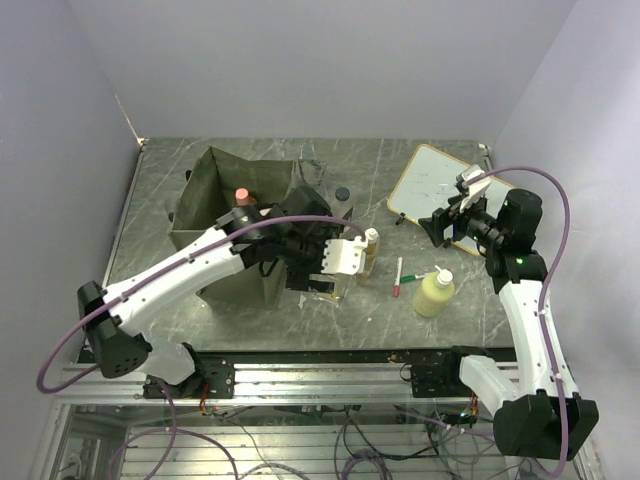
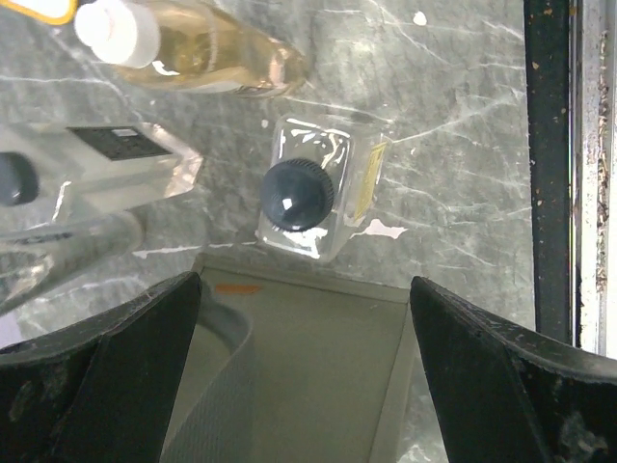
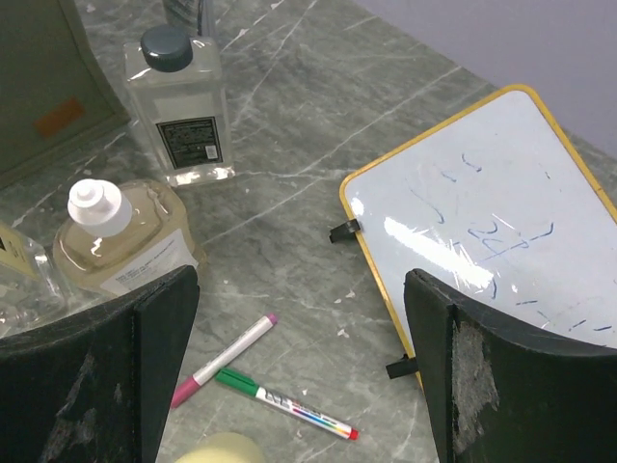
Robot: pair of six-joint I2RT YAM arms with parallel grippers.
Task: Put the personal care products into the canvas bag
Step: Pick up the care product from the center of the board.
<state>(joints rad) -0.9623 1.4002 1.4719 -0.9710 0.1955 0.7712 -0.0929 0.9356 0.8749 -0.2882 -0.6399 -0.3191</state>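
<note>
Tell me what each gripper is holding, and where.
Nothing. Left gripper open near the dark-capped clear bottle; right gripper open above the table, both empty.

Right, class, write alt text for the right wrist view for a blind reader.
Between the open fingers of the right gripper lies a grey marble table: a yellow-framed whiteboard at right, a pink marker and a green marker in the middle. At left stand a clear dark-capped bottle and an amber white-capped bottle, beside the olive canvas bag.
</note>
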